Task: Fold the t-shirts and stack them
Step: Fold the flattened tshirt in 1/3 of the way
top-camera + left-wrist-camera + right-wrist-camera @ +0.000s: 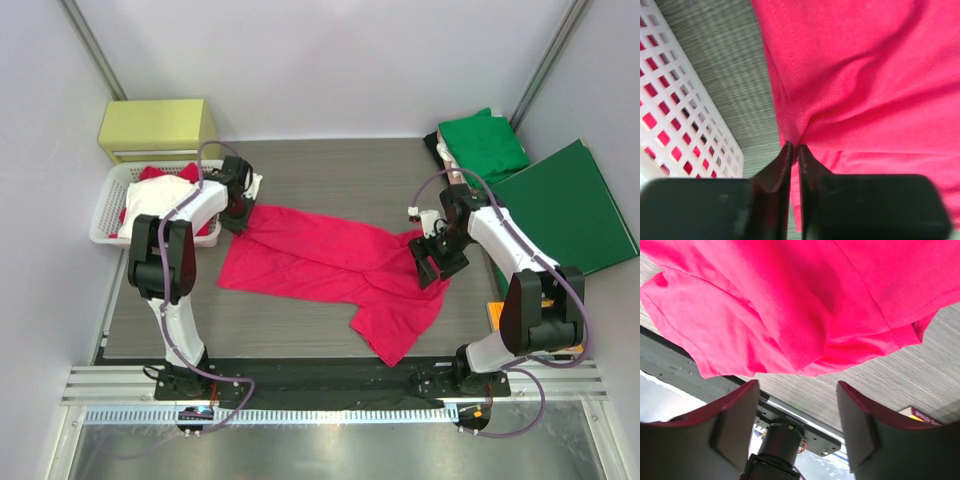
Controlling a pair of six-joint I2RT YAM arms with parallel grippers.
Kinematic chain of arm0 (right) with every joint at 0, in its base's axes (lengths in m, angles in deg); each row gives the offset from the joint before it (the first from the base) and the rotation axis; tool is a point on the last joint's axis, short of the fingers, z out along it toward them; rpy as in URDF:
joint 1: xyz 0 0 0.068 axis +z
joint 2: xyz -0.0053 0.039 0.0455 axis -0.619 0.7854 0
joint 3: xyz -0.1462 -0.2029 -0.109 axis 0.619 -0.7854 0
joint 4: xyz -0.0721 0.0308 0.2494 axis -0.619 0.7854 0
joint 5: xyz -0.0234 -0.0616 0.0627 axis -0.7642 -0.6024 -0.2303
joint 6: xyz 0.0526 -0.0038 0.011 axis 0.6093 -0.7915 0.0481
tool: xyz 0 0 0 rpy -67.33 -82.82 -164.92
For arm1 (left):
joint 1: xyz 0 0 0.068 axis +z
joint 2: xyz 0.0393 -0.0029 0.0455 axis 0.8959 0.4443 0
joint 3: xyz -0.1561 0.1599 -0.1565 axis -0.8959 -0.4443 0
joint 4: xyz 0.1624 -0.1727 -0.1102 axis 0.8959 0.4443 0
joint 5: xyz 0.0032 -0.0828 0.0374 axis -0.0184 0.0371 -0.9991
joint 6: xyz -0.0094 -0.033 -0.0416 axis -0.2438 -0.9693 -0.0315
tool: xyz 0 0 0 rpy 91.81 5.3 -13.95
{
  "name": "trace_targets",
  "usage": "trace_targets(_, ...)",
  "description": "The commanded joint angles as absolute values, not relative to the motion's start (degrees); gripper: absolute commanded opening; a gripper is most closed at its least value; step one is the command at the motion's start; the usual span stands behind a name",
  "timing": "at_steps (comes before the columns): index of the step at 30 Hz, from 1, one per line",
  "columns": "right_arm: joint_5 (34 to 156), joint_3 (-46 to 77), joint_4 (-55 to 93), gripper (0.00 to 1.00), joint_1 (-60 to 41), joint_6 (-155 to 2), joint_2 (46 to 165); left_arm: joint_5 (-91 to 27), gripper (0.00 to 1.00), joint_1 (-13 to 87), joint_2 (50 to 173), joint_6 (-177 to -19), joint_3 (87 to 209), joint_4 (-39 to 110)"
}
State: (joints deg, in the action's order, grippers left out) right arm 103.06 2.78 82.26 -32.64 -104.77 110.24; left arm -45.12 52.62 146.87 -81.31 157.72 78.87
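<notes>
Pinching red t-shirt (855, 75): left pincer (794, 149).

A robotics lab cell: plain white panels (330, 60) and slanting metal posts (92, 45) box in a grey tabletop (330, 170); the left arm (160, 255) and right arm (525, 300) are bolted to an aluminium rail (110, 385) at its near edge

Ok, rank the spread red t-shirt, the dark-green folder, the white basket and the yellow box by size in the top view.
1. red t-shirt
2. dark-green folder
3. white basket, partly hidden by the left arm
4. yellow box, though it lies farther from the camera, so this last gap is unsure
</notes>
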Motion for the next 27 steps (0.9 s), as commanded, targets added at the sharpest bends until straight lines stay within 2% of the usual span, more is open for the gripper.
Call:
trace_targets(1, 102.72, 2.70, 83.38, 0.72, -32.97, -105.35, 107.72, -47.41, 0.25, 54.57, 148.68, -79.65, 159.79, 78.96)
trace_targets(4, 101.93, 2.70, 83.38, 0.74, -32.89, -105.27, 106.93, -47.59, 0.51, 54.92, 148.77, -79.56, 159.88, 79.31)
trace_targets(7, 101.67, 2.70, 83.47, 0.75, -33.06, -105.35, 106.40, -48.03, 0.60, 55.18, 148.68, -79.21, 159.79, 79.49)
trace_targets(18, 103.16, 4.72, 84.79, 0.75, -33.59, -104.30, 97.62, -44.79, 0.64, 56.33, 139.90, -79.56, 153.99, 78.43)
trace_targets(27, 101.49, 2.88, 79.96, 0.77, -33.59, -102.63, 93.74, -42.05, 0.66, 56.24, 132.77, -80.53, 150.12, 79.40)
